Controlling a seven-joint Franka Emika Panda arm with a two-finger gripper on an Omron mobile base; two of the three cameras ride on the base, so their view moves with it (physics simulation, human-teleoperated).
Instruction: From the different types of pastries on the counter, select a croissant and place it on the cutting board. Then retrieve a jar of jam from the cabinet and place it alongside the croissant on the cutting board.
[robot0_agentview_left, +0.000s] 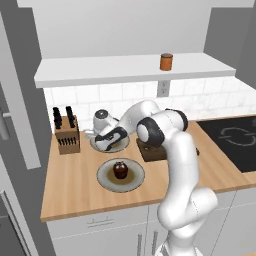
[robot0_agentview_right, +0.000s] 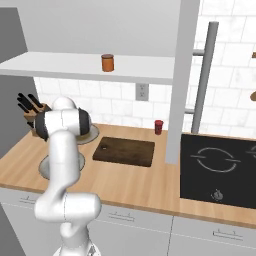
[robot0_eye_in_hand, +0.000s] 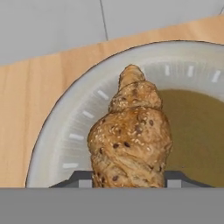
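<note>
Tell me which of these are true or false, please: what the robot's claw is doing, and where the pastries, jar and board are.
1. The gripper is shut on the croissant. True.
2. The croissant lies on the cutting board. False: it is over a plate.
3. The orange jar stands on the white shelf. True.
4. The cupcake sits on the stove. False: it sits on its own plate on the counter.

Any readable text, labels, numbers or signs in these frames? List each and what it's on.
None readable.
Jar: plain orange, no label.
Red canister: too small to tell.
Stove: ring markings and a small symbol, no letters.
Plate: white tick marks on the rim, no text.
Croissant, cutting board, knife block: unmarked.
</note>
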